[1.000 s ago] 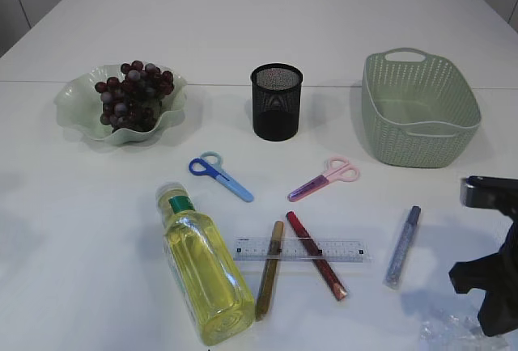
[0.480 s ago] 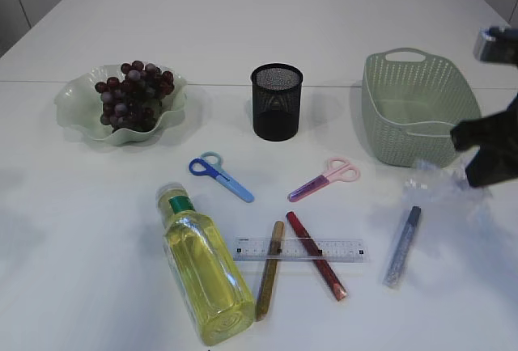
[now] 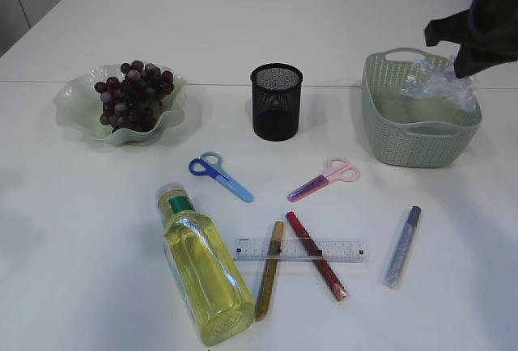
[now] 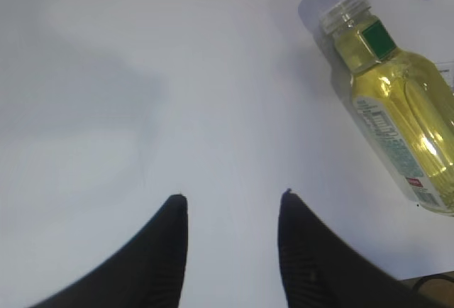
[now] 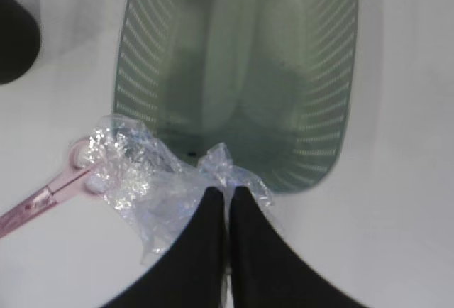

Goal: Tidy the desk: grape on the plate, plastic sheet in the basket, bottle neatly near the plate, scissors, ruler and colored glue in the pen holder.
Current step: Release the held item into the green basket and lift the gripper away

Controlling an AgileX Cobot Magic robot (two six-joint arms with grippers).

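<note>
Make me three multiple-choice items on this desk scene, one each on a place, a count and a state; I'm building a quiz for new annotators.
1. Where is the grape?
A. on the plate
B. in the basket
C. beside the bottle

2. How many scissors lie on the desk?
A. one
B. two
C. three

3. What is the right pincer doing?
A. standing open and empty
B. shut on the plastic sheet
C. shut on the ruler

Answers:
1 A: the purple bunch sits in the wavy green dish.
2 B: one blue pair and one pink pair lie in front of the pen holder.
3 B: the right wrist view shows its tips pinched together on the clear film, over the basket.
</note>
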